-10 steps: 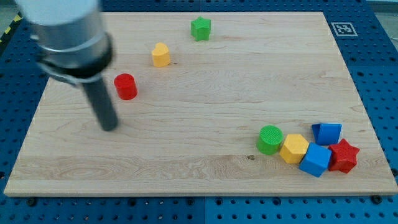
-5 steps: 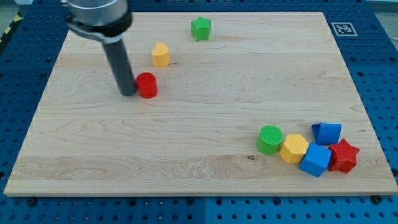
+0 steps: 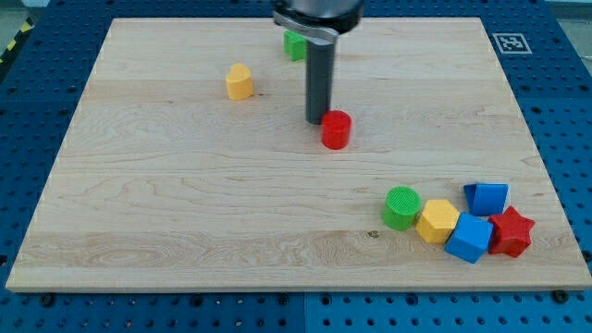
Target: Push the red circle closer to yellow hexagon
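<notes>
Tip (image 3: 317,121) of the dark rod (image 3: 320,79) sits on the tabletop (image 3: 185,203), just to the upper left of the red circle (image 3: 336,129) and touching it or very nearly so; the exact contact cannot be made out. The arm ends in this plain rod, so there is no pincer whose state could be told.

The red circle stands a little above the middle of the tabletop, well apart from the yellow hexagon (image 3: 437,221), which lies toward the view's bottom right. The hexagon is packed into a cluster. A green circle (image 3: 401,207) is just beside it on the view's left. A blue cube (image 3: 469,239) touches its lower right side. A second blue block (image 3: 486,198) sits up and to the right of it. A red star (image 3: 511,231) is at the cluster's right end, against both blue blocks.

Toward the view's top left, a yellow block (image 3: 240,81) with a rounded top stands alone. A green block (image 3: 294,43) near the top edge is partly hidden behind the rod, so its shape cannot be told. A black-and-white marker (image 3: 508,42) is at the tabletop's top right corner.
</notes>
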Robot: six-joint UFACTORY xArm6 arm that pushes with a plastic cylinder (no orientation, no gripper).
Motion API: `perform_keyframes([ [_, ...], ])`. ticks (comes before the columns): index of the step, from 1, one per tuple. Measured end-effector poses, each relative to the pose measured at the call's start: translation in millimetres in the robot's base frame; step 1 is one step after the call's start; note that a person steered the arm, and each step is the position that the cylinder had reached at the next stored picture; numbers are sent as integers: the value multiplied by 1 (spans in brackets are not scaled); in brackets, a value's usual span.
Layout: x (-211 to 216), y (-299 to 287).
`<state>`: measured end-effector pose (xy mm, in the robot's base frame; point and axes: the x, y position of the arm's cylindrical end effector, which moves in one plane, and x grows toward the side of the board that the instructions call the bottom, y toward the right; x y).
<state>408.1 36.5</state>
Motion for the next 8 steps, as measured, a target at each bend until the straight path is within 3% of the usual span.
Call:
perform_keyframes([
  [5,100,48],
  [7,102,89],
  [8,85,45],
])
